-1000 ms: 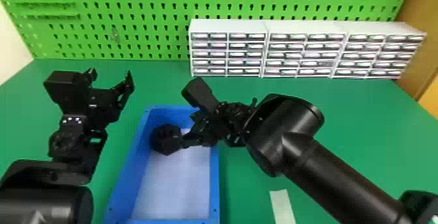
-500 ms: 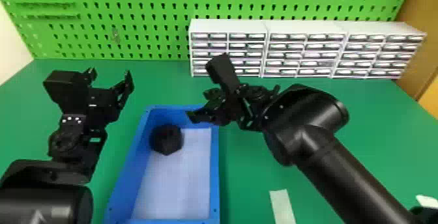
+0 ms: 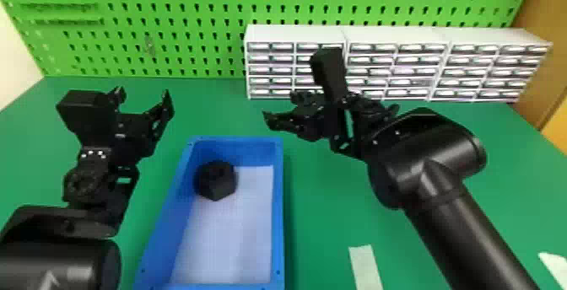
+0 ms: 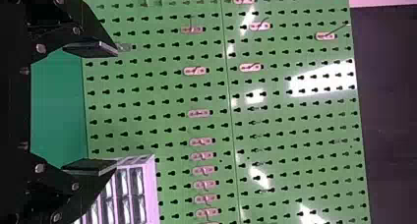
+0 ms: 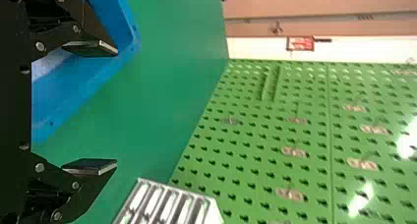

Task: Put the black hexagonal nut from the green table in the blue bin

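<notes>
Blue bin on green table; right gripper beside it, fingers wide, empty; left gripper parked left, also wide. Black hexagonal nut inside, far end: placing looks done, next just withdraw the arm.

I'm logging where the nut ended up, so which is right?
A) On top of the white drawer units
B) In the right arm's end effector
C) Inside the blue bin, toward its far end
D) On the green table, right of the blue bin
C: the black nut sits inside the blue bin, near its far wall.
</notes>
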{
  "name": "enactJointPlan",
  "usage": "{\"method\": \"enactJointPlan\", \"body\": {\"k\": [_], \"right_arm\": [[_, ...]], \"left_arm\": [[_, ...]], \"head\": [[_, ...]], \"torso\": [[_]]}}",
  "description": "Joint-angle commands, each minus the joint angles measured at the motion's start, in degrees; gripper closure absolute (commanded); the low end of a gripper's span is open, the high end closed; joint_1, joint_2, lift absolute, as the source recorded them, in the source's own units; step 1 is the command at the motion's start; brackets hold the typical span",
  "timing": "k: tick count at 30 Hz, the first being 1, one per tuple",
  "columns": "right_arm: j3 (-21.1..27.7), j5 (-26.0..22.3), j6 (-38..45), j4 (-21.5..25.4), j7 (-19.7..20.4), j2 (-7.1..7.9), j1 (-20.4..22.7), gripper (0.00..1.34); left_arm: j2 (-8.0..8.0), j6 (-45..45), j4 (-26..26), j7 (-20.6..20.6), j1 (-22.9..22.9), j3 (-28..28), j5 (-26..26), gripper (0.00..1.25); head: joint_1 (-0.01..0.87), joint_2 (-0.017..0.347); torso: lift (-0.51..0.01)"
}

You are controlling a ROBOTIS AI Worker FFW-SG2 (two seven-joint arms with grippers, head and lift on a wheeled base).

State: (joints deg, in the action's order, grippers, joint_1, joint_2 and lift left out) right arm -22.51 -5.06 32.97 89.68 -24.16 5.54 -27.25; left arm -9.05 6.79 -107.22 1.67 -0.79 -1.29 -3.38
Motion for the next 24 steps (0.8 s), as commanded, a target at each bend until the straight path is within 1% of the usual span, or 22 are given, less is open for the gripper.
{"method": "enactJointPlan", "body": {"k": [1, 14, 20, 24], "right_arm": [[3.97, 0.58, -1.85, 0.15, -0.01, -0.97, 1.41, 0.46], [13.90, 2.43, -7.13, 0.23, 0.08, -3.08, 4.66, 0.46], [17.50, 3.39, -8.27, 0.15, 0.43, -4.13, 5.89, 0.46], [19.35, 3.92, -8.80, 0.15, 1.31, -4.40, 6.95, 0.46]], "left_arm": [[0.00, -0.02, -0.01, 0.00, 0.00, 0.06, 0.04, 0.44], [0.00, 0.07, 0.08, 0.00, -0.18, 0.23, -0.13, 0.44], [0.09, -0.02, 0.08, 0.00, -0.18, 0.32, -0.22, 0.44], [0.09, 0.07, 0.08, 0.00, -0.09, 0.50, -0.22, 0.44]], "head": [[0.686, 0.052], [0.686, 0.052], [0.686, 0.052], [0.686, 0.052]], "torso": [[-0.097], [-0.097], [-0.097], [-0.097]]}}
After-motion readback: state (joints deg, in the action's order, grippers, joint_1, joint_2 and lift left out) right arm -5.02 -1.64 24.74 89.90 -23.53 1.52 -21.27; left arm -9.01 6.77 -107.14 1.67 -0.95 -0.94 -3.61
